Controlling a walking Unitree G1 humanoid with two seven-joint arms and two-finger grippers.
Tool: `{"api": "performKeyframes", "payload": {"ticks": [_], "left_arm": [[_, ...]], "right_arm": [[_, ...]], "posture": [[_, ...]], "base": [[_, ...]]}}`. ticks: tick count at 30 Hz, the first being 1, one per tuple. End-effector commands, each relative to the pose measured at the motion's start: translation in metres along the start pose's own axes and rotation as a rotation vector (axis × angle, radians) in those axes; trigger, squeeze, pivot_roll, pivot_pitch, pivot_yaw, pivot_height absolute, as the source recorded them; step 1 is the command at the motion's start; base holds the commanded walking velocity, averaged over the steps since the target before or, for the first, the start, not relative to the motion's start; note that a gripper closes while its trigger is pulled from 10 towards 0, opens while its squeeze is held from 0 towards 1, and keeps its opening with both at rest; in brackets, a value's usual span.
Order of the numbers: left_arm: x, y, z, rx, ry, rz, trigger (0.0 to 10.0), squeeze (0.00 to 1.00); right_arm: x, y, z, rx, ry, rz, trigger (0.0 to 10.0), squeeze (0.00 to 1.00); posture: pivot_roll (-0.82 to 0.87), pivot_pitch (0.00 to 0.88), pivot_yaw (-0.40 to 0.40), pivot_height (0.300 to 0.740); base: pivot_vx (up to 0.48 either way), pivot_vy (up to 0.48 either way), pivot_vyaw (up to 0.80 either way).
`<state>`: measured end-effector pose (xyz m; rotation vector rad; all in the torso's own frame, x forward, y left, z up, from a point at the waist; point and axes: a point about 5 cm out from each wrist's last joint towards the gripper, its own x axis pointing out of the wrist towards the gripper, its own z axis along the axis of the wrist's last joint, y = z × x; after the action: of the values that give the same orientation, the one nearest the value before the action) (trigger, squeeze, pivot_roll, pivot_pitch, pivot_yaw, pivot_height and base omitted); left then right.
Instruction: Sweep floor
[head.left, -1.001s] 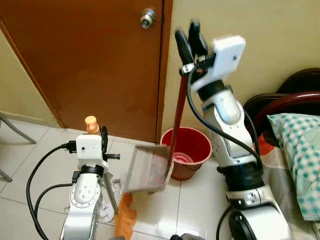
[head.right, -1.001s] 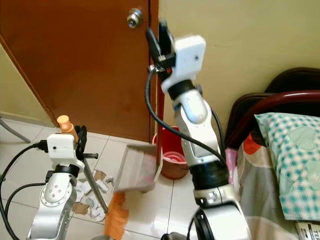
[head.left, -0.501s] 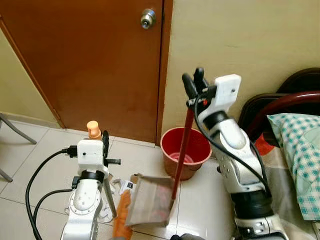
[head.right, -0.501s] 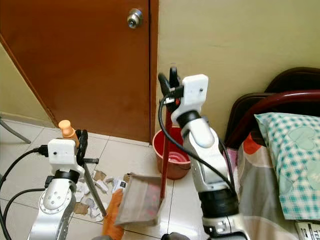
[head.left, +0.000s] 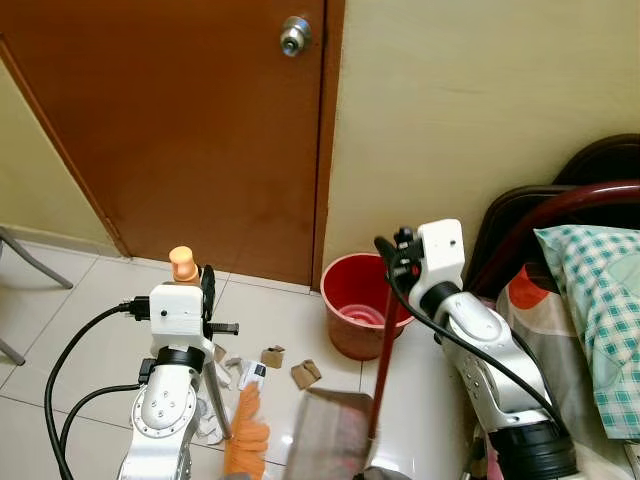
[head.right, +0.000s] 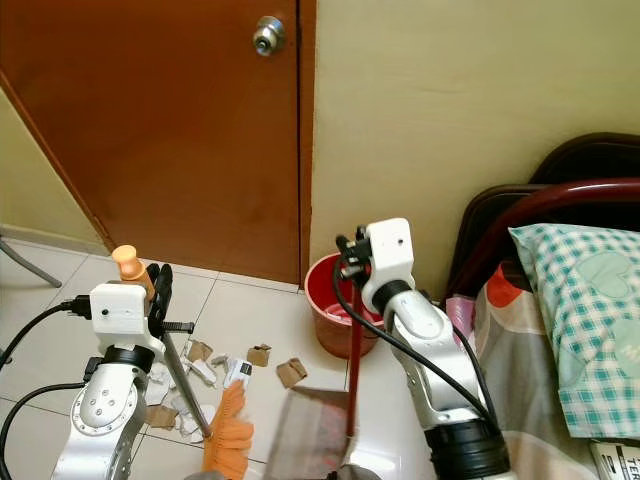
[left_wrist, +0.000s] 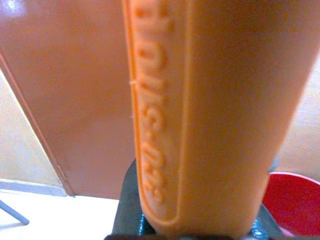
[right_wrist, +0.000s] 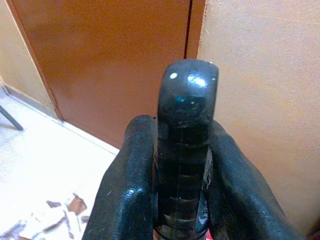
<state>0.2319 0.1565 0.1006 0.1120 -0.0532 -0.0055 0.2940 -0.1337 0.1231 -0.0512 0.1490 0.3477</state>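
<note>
My left gripper (head.left: 202, 282) is shut on the broom's orange handle (head.left: 182, 263), which looms large in the left wrist view as an orange handle (left_wrist: 210, 110). The orange bristles (head.left: 245, 435) rest on the tiles beside scattered paper scraps (head.left: 270, 362). My right gripper (head.left: 392, 252) is shut on the black top of the dustpan's handle (right_wrist: 186, 145). Its red stick (head.left: 381, 360) runs down to the grey dustpan (head.left: 330, 438), which sits low on the floor in front of the red bucket (head.left: 360, 300).
A brown door (head.left: 190, 120) with a round knob (head.left: 293, 36) stands behind. A bed with a checked pillow (head.left: 600, 300) and dark headboard (head.left: 560, 200) is at the right. A grey chair leg (head.left: 30, 262) shows at the far left.
My right arm has come down from head height, lowering the dustpan from beside the bucket to the floor. The left arm and broom have barely moved.
</note>
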Motion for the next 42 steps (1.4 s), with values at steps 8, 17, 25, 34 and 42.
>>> {"api": "performKeyframes", "payload": {"ticks": [8, 17, 25, 34, 42], "left_arm": [[0.003, -0.001, -0.004, 0.006, 0.037, -0.017, 10.0, 0.0], [0.006, -0.002, -0.003, 0.006, 0.032, -0.021, 10.0, 0.0], [0.005, -0.001, -0.002, 0.009, 0.031, -0.031, 10.0, 0.0], [0.014, -0.001, 0.009, 0.091, -0.033, -0.058, 10.0, 0.0], [0.032, 0.004, 0.023, 0.066, -0.092, -0.056, 10.0, 0.0]], "right_arm": [[-0.008, 0.005, -0.028, -0.025, 0.104, 0.079, 10.0, 0.0], [-0.028, 0.008, -0.061, -0.075, 0.332, 0.251, 10.0, 0.0], [-0.053, 0.0, -0.065, -0.084, 0.458, 0.407, 10.0, 0.0], [-0.033, -0.013, -0.037, -0.15, 0.276, 0.206, 10.0, 0.0], [-0.015, -0.025, -0.016, -0.111, 0.137, -0.039, 10.0, 0.0]], "posture": [[0.01, 0.064, -0.01, 0.74], [0.01, 0.062, -0.009, 0.74], [0.01, 0.066, -0.006, 0.74], [0.01, 0.074, -0.012, 0.74], [0.02, 0.077, -0.012, 0.74]], "base": [[0.0, 0.0, 0.0], [0.0, 0.0, 0.0], [0.0, 0.0, 0.0], [0.0, 0.0, 0.0], [0.0, 0.0, 0.0]]}}
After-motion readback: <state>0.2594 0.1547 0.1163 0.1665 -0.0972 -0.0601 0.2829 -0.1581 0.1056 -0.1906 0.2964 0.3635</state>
